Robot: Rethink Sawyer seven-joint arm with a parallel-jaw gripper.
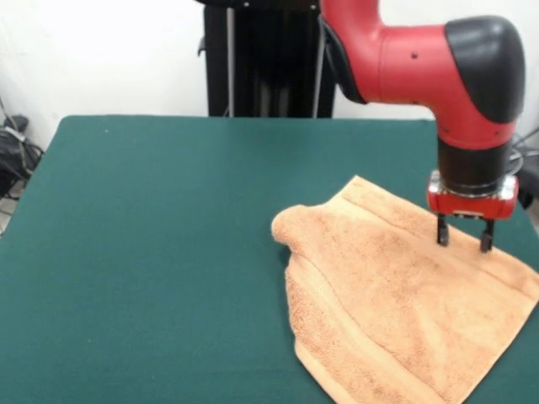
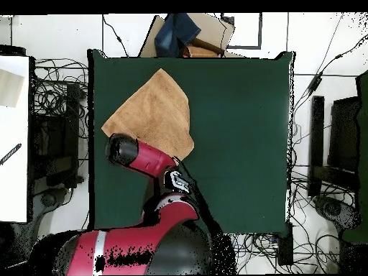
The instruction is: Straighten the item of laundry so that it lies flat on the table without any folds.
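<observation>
The red-and-black arm's hand is hovering open and empty over the soft, limp orange-tan terry towel, lying at four o'clock on the dark green felt surface. The doubled edge at nine o'clock is probably offering the best hold.

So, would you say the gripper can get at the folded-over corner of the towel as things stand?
Probably yes: the open gripper hangs over the towel, and nothing stands between it and the folded corner.
</observation>
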